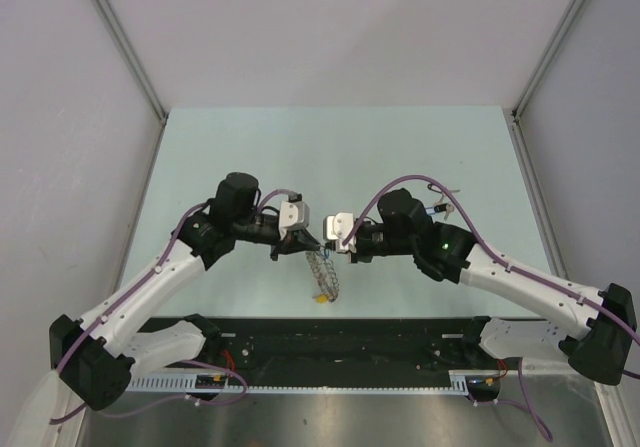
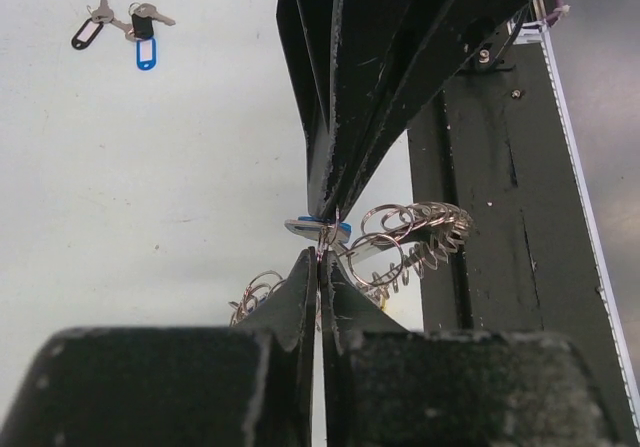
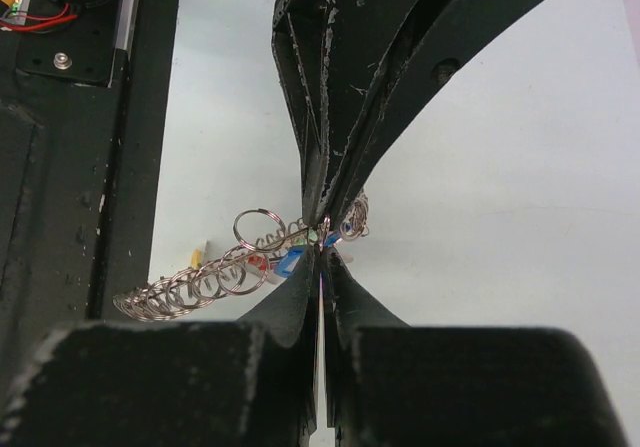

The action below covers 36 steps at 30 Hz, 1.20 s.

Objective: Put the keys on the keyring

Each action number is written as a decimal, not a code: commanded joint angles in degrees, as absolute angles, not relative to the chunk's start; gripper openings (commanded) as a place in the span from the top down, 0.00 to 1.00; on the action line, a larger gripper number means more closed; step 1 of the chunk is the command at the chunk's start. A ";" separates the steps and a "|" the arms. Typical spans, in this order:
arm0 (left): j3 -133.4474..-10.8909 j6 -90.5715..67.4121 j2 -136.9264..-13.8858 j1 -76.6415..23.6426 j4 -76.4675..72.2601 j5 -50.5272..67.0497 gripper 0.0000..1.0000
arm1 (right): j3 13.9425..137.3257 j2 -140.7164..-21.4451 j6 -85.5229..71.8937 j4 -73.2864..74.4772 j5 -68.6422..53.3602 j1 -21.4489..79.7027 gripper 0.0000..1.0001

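Observation:
The keyring (image 1: 325, 275) is a silver wire ring strung with many small rings and coloured tags; it hangs between both grippers above the table. My left gripper (image 2: 322, 255) is shut on its thin wire, just below a blue-tagged key (image 2: 315, 229). My right gripper (image 3: 322, 250) is shut on the same wire from the opposite side, tip to tip with the left fingers (image 3: 330, 137). The strung rings hang down toward the near table edge. Loose keys (image 2: 125, 27) with black and blue tags lie on the table by the right arm (image 1: 437, 210).
A black rail (image 1: 340, 342) with wiring runs along the near table edge, close under the hanging ring (image 2: 480, 267). Grey walls stand on both sides of the pale green table (image 1: 250, 157).

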State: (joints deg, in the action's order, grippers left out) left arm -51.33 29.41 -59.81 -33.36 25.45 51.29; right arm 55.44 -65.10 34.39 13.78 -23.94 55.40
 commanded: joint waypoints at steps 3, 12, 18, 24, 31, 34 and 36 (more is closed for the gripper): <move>-52.65 26.29 -57.13 -33.40 21.28 51.77 1.00 | 58.89 -63.55 34.98 13.79 -20.40 56.07 1.00; -48.61 10.03 -53.97 -32.69 4.85 44.13 1.00 | 57.05 -61.00 33.31 16.53 -17.22 56.07 1.00; -44.39 0.80 -51.33 -32.70 -4.12 39.38 1.00 | 55.02 -59.85 32.34 12.93 -17.40 56.16 1.00; -38.68 -8.69 -48.96 -33.13 -15.45 35.34 1.00 | 53.71 -60.20 31.90 8.54 -18.37 56.60 1.00; -33.84 -15.81 -48.34 -34.72 -26.27 31.38 1.00 | 52.56 -60.21 31.46 4.31 -18.19 57.04 1.00; -32.00 -17.49 -47.11 -34.89 -29.44 29.45 1.00 | 52.56 -60.03 31.73 3.87 -17.75 57.13 1.00; -31.99 -16.88 -46.32 -34.89 -28.05 28.74 0.90 | 52.56 -59.68 32.08 3.87 -16.97 57.13 1.00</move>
State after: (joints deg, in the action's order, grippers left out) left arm -31.92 -14.17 -48.97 -34.74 -18.68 33.87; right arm 52.58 -61.41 32.77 6.87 -15.84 56.03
